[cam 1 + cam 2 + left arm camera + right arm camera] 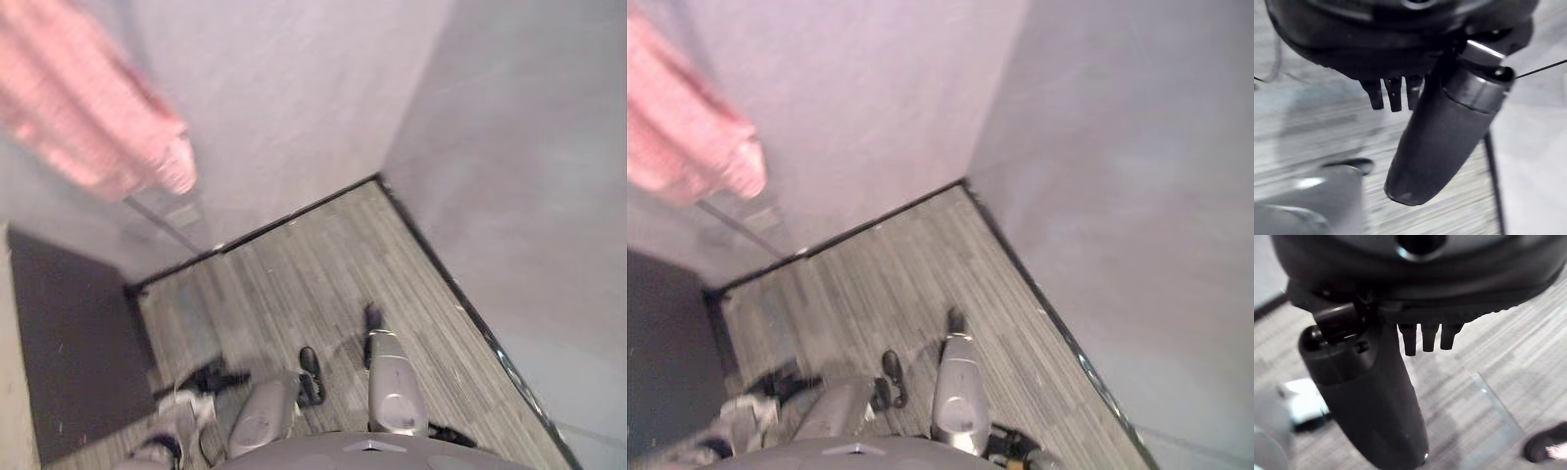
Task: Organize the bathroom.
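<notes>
A pink towel (pixel 88 108) hangs on a thin metal rail (pixel 162 220) against the wall at the upper left. My left hand (pixel 310 375) hangs low beside my body over the grey plank floor; its fingers (pixel 1393 93) are straight, its thumb (pixel 1435 142) stands out, and it holds nothing. My right hand (pixel 372 316) hangs a little further back, also above the floor. Its fingers (pixel 1422 338) are straight and its thumb (pixel 1376 411) is free, with nothing in it. Both hands are far below the towel.
Two grey walls meet in a corner (pixel 378 178) ahead, with a black baseboard (pixel 460 294) running along the right. The dark side of a cabinet stands at the left. Grey plank floor (pixel 313 274) stretches between the walls.
</notes>
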### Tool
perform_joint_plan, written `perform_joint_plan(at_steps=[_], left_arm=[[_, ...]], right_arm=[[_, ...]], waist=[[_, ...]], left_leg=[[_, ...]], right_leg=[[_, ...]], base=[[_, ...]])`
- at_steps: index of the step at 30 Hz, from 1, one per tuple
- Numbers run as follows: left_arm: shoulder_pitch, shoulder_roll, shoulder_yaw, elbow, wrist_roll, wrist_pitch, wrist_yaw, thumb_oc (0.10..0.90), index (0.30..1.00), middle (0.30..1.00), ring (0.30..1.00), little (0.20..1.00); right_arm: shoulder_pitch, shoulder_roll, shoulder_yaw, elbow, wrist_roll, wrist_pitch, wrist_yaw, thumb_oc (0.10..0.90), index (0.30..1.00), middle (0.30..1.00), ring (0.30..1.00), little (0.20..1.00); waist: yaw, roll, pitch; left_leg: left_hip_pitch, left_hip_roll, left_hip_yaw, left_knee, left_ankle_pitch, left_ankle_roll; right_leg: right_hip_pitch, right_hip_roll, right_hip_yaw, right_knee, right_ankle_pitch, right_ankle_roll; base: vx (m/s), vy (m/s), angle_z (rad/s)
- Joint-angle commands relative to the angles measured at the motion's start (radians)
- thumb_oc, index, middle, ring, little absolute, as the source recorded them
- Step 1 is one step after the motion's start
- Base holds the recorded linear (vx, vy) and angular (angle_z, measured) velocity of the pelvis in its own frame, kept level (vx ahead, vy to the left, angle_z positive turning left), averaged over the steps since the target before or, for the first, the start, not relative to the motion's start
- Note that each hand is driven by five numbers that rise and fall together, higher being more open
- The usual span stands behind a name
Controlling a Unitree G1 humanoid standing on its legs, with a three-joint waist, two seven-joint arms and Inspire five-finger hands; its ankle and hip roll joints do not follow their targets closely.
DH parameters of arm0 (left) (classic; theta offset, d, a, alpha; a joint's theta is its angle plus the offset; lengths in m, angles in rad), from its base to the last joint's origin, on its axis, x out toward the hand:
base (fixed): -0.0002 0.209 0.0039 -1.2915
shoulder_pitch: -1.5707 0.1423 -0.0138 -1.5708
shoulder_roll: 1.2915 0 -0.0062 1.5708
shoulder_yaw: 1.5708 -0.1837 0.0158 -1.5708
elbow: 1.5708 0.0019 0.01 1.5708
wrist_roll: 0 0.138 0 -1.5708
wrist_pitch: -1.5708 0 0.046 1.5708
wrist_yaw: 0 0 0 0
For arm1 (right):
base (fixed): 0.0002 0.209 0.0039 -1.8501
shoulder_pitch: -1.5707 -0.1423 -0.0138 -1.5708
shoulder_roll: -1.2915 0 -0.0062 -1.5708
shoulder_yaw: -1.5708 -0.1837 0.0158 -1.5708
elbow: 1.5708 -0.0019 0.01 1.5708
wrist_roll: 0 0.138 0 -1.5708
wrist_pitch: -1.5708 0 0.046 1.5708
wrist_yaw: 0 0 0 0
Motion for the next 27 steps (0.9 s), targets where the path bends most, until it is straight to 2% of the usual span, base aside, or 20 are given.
perform_joint_plan(at_steps=[1,2,3,4,7,11,22,26,27], left_arm=[[0.169,0.002,0.011,-0.049,-0.017,0.022,0.004,0.8,0.9,0.9,0.9,0.9],[0.169,0.002,0.011,-0.049,-0.017,0.022,0.004,0.8,0.9,0.9,0.9,0.9],[0.172,0.003,0.005,-0.047,-0.028,0.019,-0.01,0.8,0.9,0.9,0.9,0.9],[0.171,0.004,-0.005,-0.045,-0.043,0.014,-0.015,0.8,0.9,0.9,0.9,0.9],[0.16,-0.009,0.004,-0.064,-0.035,0.048,-0.015,0.8,0.9,0.9,0.9,0.9],[0.159,-0.017,-0.001,-0.055,-0.026,0.05,-0.011,0.8,0.9,0.9,0.9,0.9],[0.174,-0.019,0.021,-0.023,-0.015,0.016,0.014,0.8,0.9,0.9,0.9,0.9],[0.174,-0.022,0.026,-0.027,0.001,0.004,0.066,0.8,0.9,0.9,0.9,0.9],[0.175,-0.022,0.045,-0.023,-0.039,-0.021,0.122,0.8,0.9,0.9,0.9,0.9]], right_arm=[[-0.004,-0.043,-0.016,-0.051,-0.011,-0.001,0.003,0.8,0.9,0.9,0.9,0.9],[-0.004,-0.043,-0.016,-0.051,-0.011,-0.001,0.003,0.8,0.9,0.9,0.9,0.9],[0.0,-0.045,-0.012,-0.052,0.004,-0.006,0.013,0.8,0.9,0.9,0.9,0.9],[0.001,-0.046,-0.014,-0.052,-0.004,-0.011,0.014,0.8,0.9,0.9,0.9,0.9],[-0.005,-0.065,-0.026,-0.067,0.03,-0.034,0.007,0.8,0.9,0.9,0.9,0.9],[-0.014,-0.082,-0.048,-0.081,0.086,-0.055,-0.002,0.8,0.9,0.9,0.9,0.9],[0.008,-0.08,-0.071,-0.065,0.06,-0.075,-0.026,0.8,0.9,0.9,0.9,0.9],[0.014,-0.073,-0.063,-0.066,0.047,-0.081,-0.035,0.8,0.9,0.9,0.9,0.9],[0.01,-0.072,-0.056,-0.072,0.04,-0.091,-0.046,0.8,0.9,0.9,0.9,0.9]], waist=[[-0.004,0.073,-0.034],[-0.005,0.073,-0.034],[-0.006,0.072,-0.042],[-0.009,0.07,-0.043],[-0.013,0.063,-0.057],[-0.019,0.068,-0.065],[-0.035,0.091,-0.112],[-0.031,0.088,-0.122],[-0.025,0.083,-0.132]], left_leg=[[0.085,0.108,-0.142,-0.141,0.107,0.022],[0.085,0.108,-0.143,-0.14,0.106,0.022],[0.077,0.124,-0.147,-0.124,0.131,0.013],[0.07,0.136,-0.146,-0.113,0.133,0.009],[0.107,0.181,-0.127,-0.148,0.172,-0.007],[0.119,0.193,-0.112,-0.167,0.186,-0.018],[0.196,0.222,-0.069,-0.256,0.204,-0.039],[0.197,0.22,-0.068,-0.257,0.189,-0.035],[0.206,0.215,-0.073,-0.265,0.174,-0.033]], right_leg=[[0.144,0.153,-0.05,0.007,0.086,-0.05],[0.145,0.153,-0.05,0.007,0.085,-0.05],[0.16,0.169,-0.065,0.027,0.053,-0.052],[0.163,0.178,-0.072,0.046,0.032,-0.055],[0.188,0.201,-0.12,0.046,0.005,-0.084],[0.194,0.207,-0.136,0.041,0.0,-0.093],[0.228,0.209,-0.161,0.017,-0.011,-0.094],[0.237,0.201,-0.163,0.022,-0.017,-0.09],[0.243,0.195,-0.16,0.021,-0.016,-0.083]], base=[[0.2,-0.222,-0.07],[0.23,-0.252,0.26],[0.18,-0.18,0.51],[0.25,-0.261,0.54],[0.22,-0.214,0.47],[0.09,-0.064,0.35],[0.05,-0.011,-0.01],[0.04,0.014,0.03],[0.1,0.001,0.04]])
